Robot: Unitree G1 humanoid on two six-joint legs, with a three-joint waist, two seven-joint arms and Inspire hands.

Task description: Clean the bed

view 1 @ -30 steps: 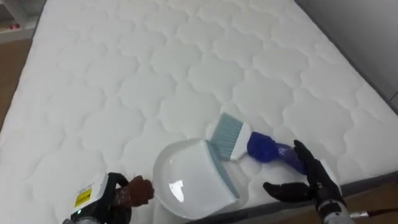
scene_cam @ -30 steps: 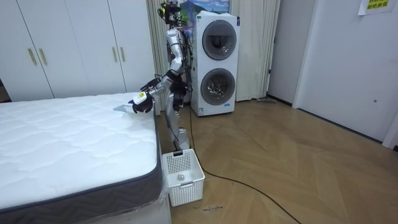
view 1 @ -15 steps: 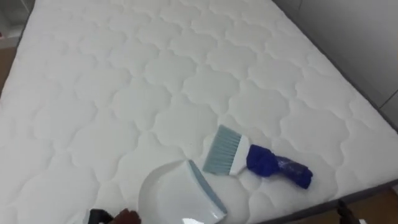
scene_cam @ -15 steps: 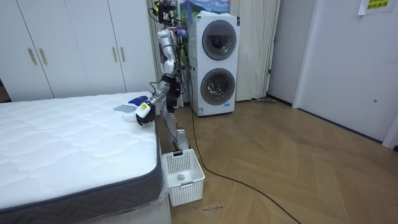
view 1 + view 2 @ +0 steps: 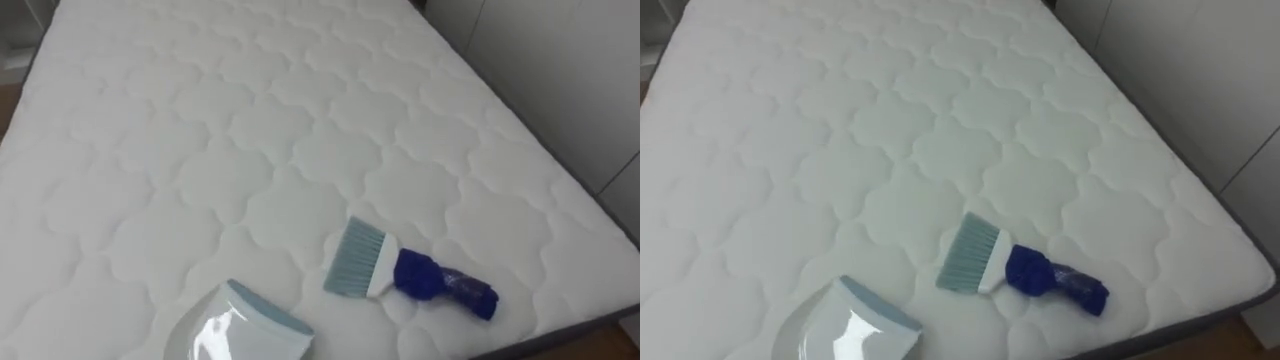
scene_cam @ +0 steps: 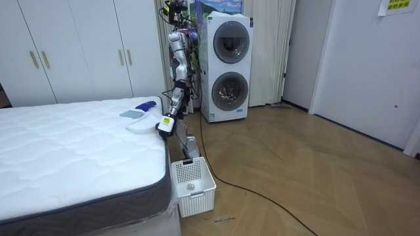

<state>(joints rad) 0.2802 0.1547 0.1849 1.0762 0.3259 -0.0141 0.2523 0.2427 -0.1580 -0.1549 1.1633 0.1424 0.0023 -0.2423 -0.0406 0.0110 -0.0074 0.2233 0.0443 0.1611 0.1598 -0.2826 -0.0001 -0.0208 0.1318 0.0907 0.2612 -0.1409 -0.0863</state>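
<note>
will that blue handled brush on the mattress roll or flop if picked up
The small hand brush with a blue handle is probably light and stiff, being short and plastic-looking. Its pale fanned bristles likely flex if pressed. Lying flat on the white quilted mattress, it seems unlikely to roll.

No legible text anywhere; yellow sign (image 6: 398,5) on wall (image 6: 367,59), print too small to read.

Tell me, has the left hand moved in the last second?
Yes: the left hand has dropped off the bed, down beside its edge, nearer the basket.
</note>
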